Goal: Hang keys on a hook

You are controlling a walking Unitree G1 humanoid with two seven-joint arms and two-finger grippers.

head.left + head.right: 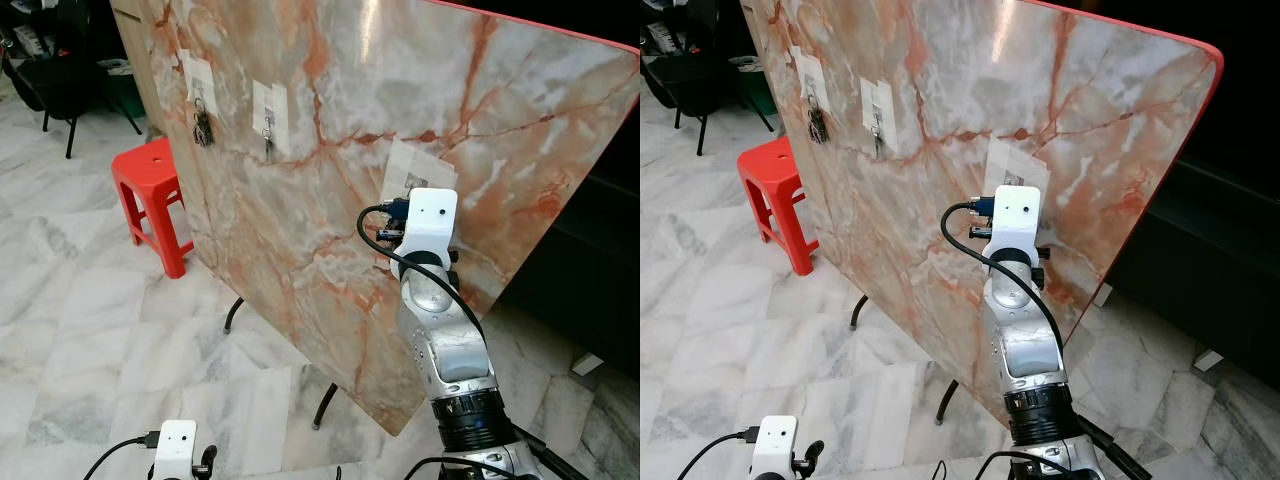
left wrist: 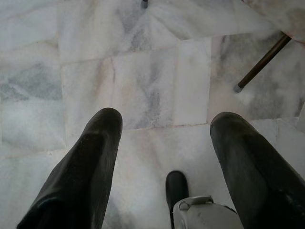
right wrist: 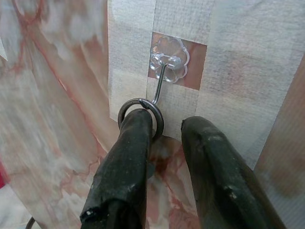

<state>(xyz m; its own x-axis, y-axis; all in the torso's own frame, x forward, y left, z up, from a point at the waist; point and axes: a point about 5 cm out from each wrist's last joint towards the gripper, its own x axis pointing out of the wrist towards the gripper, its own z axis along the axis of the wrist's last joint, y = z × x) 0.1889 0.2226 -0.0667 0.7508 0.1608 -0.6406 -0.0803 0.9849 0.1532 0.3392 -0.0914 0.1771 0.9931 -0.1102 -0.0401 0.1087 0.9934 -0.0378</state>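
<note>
Marble floor (image 1: pixel 90 330) all round, with one big marble-look slab (image 1: pixel 330 150) tilted on dark legs in front of you. Count three white tape patches on the slab: far-left patch (image 1: pixel 198 75) has a dark key bunch (image 1: pixel 203 128) hanging from it, middle patch (image 1: pixel 270 105) has one hook with something small on it, too small to tell, and the near patch (image 1: pixel 412 175) sits right above your right wrist camera. One red stool (image 1: pixel 150 200) stands left of the slab, close to its edge. No readable writing or brand anywhere.

Your right gripper (image 3: pixel 164 129) is up against the near patch. In its wrist view you see one clear flower-shaped hook (image 3: pixel 167 62) with a wire stem, and one dark key ring (image 3: pixel 141 119) at the stem's lower end. The ring sits at the tip of one finger; the two fingers are parted, nothing pinched between them. Whether the ring is fully over the wire, can't tell.

Your left gripper (image 2: pixel 164 143) hangs low over the floor, fingers spread apart, holding nothing.
</note>
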